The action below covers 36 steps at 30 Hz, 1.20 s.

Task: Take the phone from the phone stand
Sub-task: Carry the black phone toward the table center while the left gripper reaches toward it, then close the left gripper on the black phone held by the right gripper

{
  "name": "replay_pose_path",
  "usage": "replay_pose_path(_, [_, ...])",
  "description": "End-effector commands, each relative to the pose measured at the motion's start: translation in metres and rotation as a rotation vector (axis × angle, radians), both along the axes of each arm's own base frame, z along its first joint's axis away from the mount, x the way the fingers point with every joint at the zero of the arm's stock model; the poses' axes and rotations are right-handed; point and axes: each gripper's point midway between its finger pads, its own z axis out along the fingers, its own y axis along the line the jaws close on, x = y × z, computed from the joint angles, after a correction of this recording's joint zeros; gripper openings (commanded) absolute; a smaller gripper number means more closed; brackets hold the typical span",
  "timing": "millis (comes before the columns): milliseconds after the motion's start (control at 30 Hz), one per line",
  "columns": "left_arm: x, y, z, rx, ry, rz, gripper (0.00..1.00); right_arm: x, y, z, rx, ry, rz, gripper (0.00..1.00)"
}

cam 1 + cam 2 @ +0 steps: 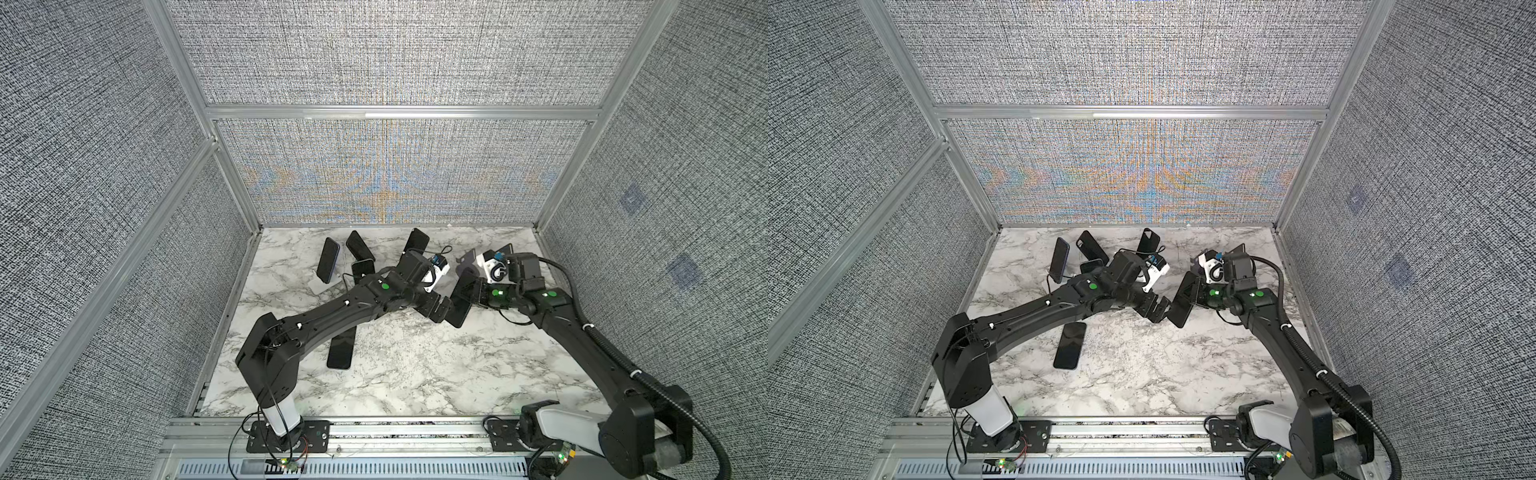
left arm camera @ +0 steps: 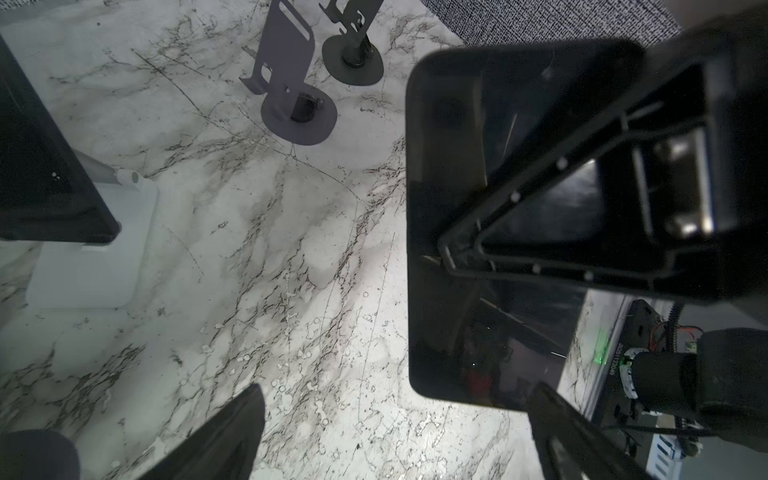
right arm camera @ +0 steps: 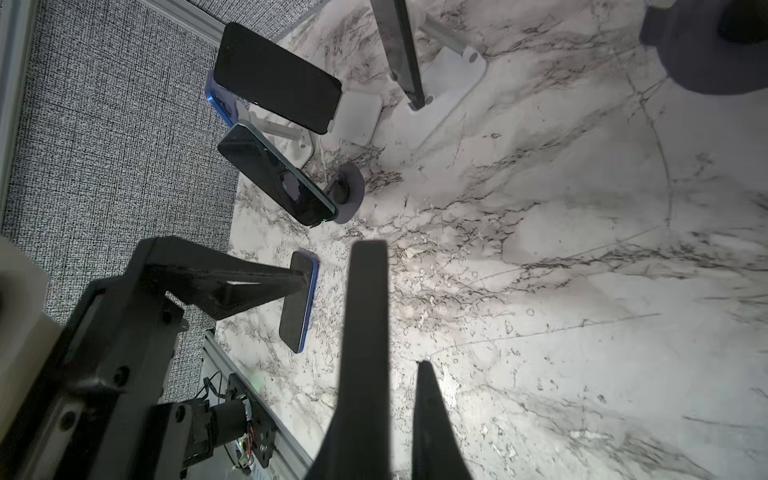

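The right end effector (image 1: 468, 294) is clamping tight on a black flat round-cornered phone (image 1: 460, 315). It is holding the phone tilted in the air above the middle of the white-and-grey marble-patterned table (image 1: 415, 374), clear of every stand. In the left wrist view the phone's glossy dark face is catching reflections. The left end effector (image 1: 439, 309) is standing fully open just beside the phone's lower end and gripping nothing; whether it is touching the phone is unclear.

Six phones are showing in both top views: the held one, one dark blue-edged phone (image 1: 340, 349) lying flat on the table under the left arm, and four propped phones (image 1: 328, 259) sitting on stands at the back left. Six stands are showing. Four are occupied, three white and one grey. Two are standing empty at the back right: a grey metal-plate stand (image 2: 291, 83) and a black stand (image 2: 353, 54).
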Motion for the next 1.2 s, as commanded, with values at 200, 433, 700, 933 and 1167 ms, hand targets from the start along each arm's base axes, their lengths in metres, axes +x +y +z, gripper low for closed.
replay_pose_path(200, [0.0, -0.025, -0.004, -0.077, 0.059, 0.009, 0.99, 0.006, 0.018, 0.008, 0.077, -0.045, 0.021, 0.0])
replay_pose_path(433, [0.002, -0.026, -0.011, -0.055, 0.062, 0.01, 0.99, 0.003, 0.027, 0.009, 0.099, -0.043, 0.042, 0.0])
replay_pose_path(700, [-0.001, -0.023, -0.014, -0.039, 0.062, 0.005, 0.95, 0.003, 0.035, 0.009, 0.11, -0.04, 0.059, 0.0])
replay_pose_path(933, [-0.001, -0.021, -0.019, -0.022, 0.065, 0.014, 0.81, 0.004, 0.043, 0.008, 0.115, -0.041, 0.071, 0.0])
replay_pose_path(1167, [0.0, -0.017, -0.016, -0.019, 0.053, 0.025, 0.67, 0.003, 0.046, 0.002, 0.102, -0.033, 0.075, 0.0])
